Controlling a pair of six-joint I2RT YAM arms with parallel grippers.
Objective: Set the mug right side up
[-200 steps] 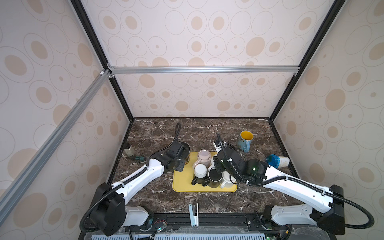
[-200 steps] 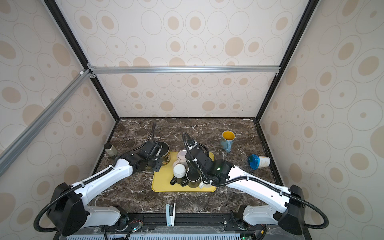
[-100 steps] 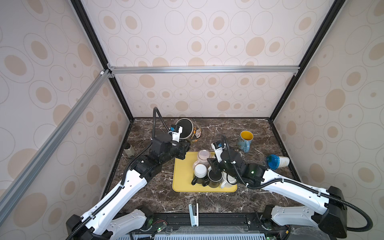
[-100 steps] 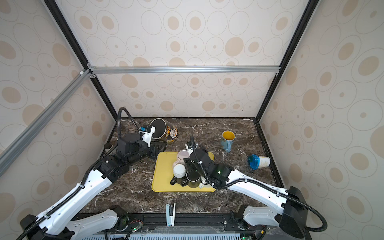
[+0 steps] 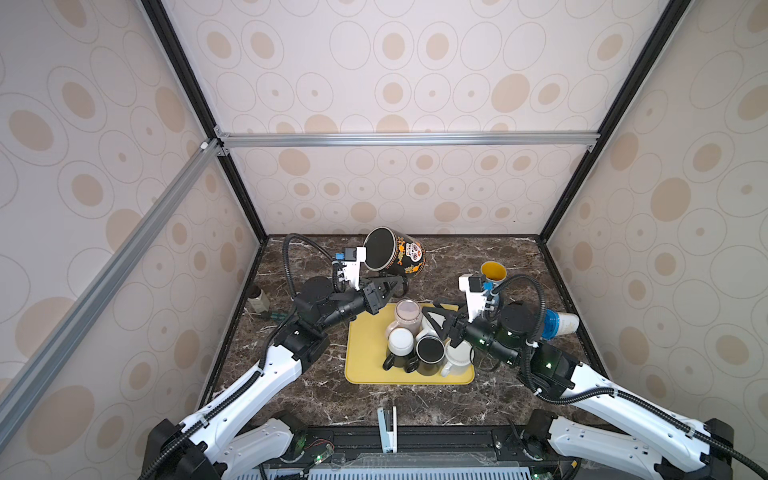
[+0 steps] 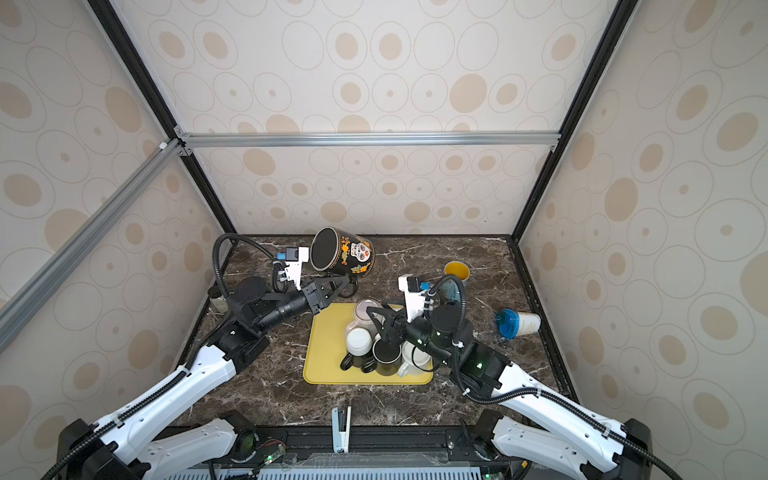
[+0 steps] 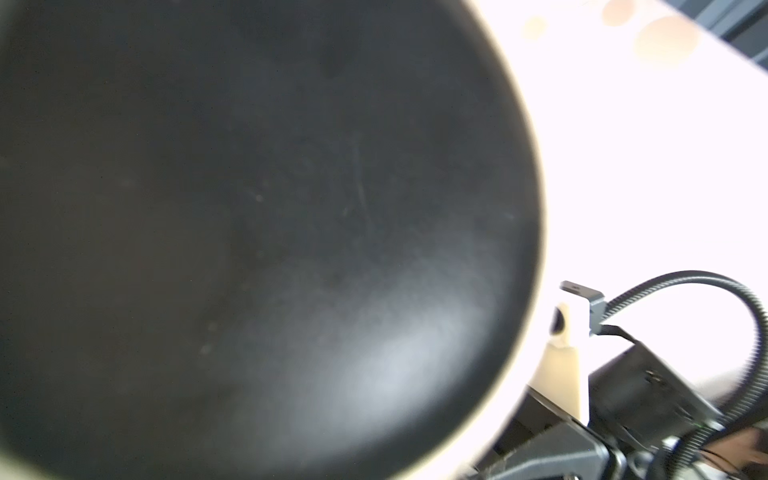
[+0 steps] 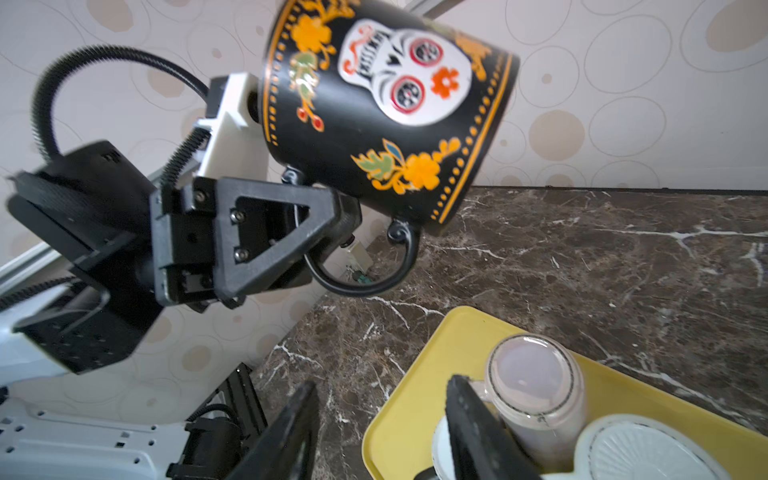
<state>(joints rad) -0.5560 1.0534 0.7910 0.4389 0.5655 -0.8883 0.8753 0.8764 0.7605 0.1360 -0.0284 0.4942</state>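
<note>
mug: black mug [image 5: 395, 253] with a painted skull and orange flowers, held clear of the bench [image 5: 457, 257] over its far left part. It lies tilted on its side with the handle underneath.
mug ends: one round dark end fills the left wrist view [image 7: 249, 208]. I cannot tell whether it is the mouth or the base.
left hand: the left hand [image 8: 340, 220] is clamped tight on the mug's handle, seen in both top views [image 6: 343, 286].
right hand: the right hand [image 8: 382, 415] is low over the yellow tray [image 5: 365, 365]. Its jaws are apart with nothing between them, and one finger is just beside the upturned pink cup [image 8: 536, 390].
tray load: the pink cup and four other mugs [image 5: 430, 351] are bunched on the right half; the left half is bare.
edges: a small bottle [image 5: 258, 297] is at the left wall and a blue-lidded cup [image 5: 559, 323] lies on its side by the right wall. A yellow-lined mug [image 5: 493, 272] is upright, far right.
open room: bare bench left of the tray, in front of it, and along the back wall between the two mugs.
writing: the lettering on the skull's brow [image 8: 365, 58] is too blurred to read.
</note>
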